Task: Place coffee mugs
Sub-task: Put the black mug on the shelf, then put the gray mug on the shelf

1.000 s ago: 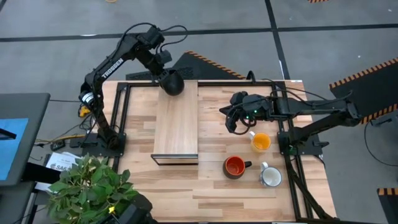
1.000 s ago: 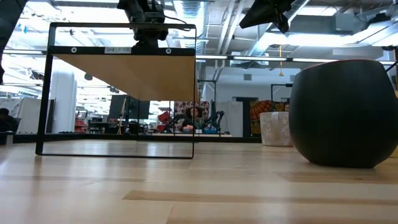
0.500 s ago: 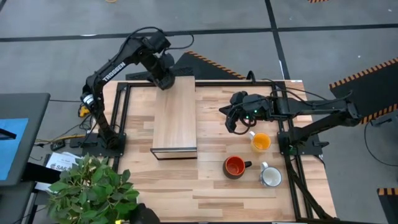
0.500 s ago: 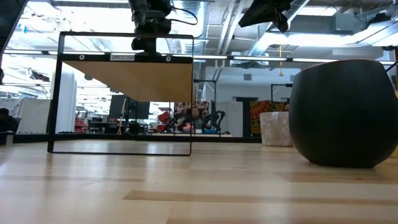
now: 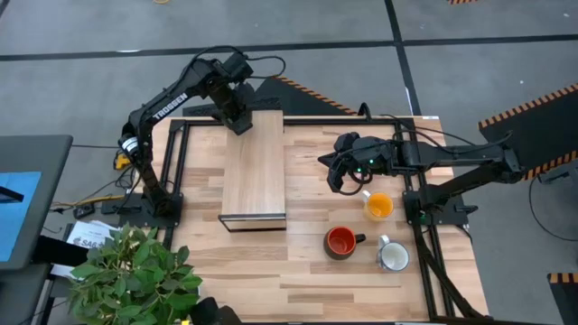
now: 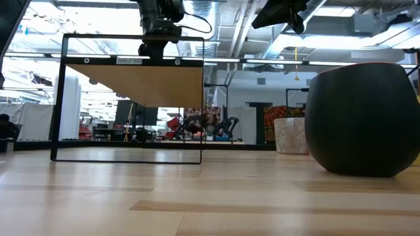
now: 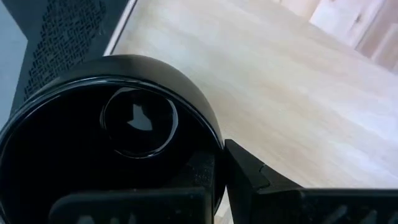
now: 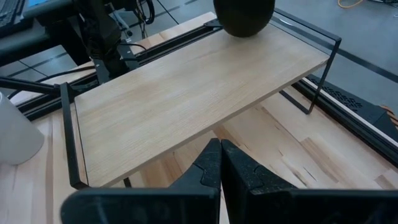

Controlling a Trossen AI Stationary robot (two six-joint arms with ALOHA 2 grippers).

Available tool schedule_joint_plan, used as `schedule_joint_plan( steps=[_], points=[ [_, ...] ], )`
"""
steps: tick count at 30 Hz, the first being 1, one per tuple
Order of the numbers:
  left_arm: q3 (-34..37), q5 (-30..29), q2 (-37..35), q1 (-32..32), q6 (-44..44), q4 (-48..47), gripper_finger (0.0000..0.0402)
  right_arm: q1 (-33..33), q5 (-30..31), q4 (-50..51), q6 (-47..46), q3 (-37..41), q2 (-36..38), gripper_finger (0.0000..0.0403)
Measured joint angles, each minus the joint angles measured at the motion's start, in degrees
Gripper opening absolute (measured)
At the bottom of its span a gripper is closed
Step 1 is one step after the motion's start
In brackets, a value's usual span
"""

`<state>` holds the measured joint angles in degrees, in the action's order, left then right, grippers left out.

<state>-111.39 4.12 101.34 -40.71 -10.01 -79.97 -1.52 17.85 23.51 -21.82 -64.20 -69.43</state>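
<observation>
A black coffee mug [image 7: 124, 143] stands on the far end of a low wooden shelf [image 5: 255, 171]; it also shows in the right wrist view [image 8: 244, 15]. My left gripper [image 5: 237, 117] comes down on it from above and is shut on its rim, hiding it in the high view. My right gripper [image 5: 336, 182] hangs shut and empty over the table just right of the shelf. An orange-yellow mug [image 5: 378, 206], a red-orange mug [image 5: 340, 241] and a white mug [image 5: 393, 258] stand on the table at the near right. My left gripper pinches the black mug's wall at the rim [image 7: 214, 152], one finger inside the mug and one [image 7: 249, 177] outside. The fingers point down from above. The mug stands upright, its bottom on the shelf's far end.
The shelf has a black wire frame [image 6: 59, 98] and is open underneath. A potted plant [image 5: 135, 271] stands at the near left corner. A dark round mug [image 6: 364, 118] looms close to the low camera. Bare tabletop lies near the shelf's front and left of the three mugs.
My left gripper has come down over the black mug on the shelf's far end and has shut on its rim. The shelf has slid a little toward the table's far edge. My right gripper has kept still.
</observation>
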Motion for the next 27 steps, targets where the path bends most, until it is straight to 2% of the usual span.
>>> schedule_joint_plan(
  steps=[18,27],
  points=[
    [1.0,0.9,-0.1,0.0,0.4,1.0,0.0028,0.0,0.0,0.0,-0.2,0.0,0.0,0.0024],
    [-0.7,0.9,-0.1,0.0,0.4,0.9,0.0068,0.0,0.0,0.0,-0.2,0.0,0.0,0.0024]
  ],
)
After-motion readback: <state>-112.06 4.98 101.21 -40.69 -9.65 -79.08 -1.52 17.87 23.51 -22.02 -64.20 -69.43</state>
